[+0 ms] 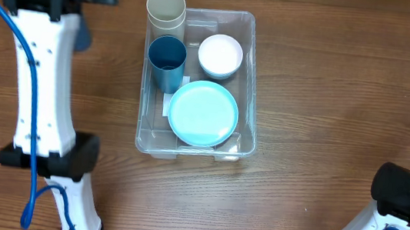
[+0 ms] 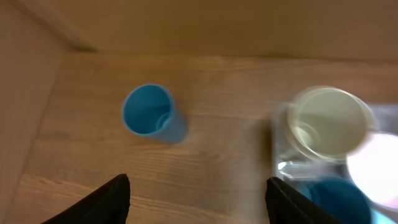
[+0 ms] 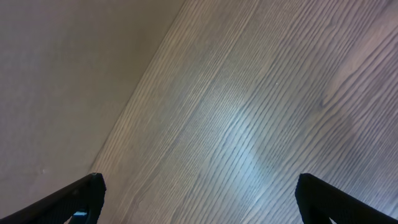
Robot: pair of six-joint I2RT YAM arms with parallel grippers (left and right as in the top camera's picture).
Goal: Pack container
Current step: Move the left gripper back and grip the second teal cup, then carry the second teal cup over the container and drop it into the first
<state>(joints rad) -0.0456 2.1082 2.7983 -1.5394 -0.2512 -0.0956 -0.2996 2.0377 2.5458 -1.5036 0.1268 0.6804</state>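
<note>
The container (image 1: 200,23) sits mid-worktop (image 1: 307,103), holding a cream cup (image 1: 165,8), a dark blue cup (image 1: 167,56), a bowl (image 1: 219,55) and a plate (image 1: 203,113). The left fingers (image 2: 112,202) are part open and empty, with a light blue cup (image 2: 148,112) standing on the worktop outside the container. The right fingers (image 3: 81,196) gape wide over the worktop, gripping nothing.
</note>
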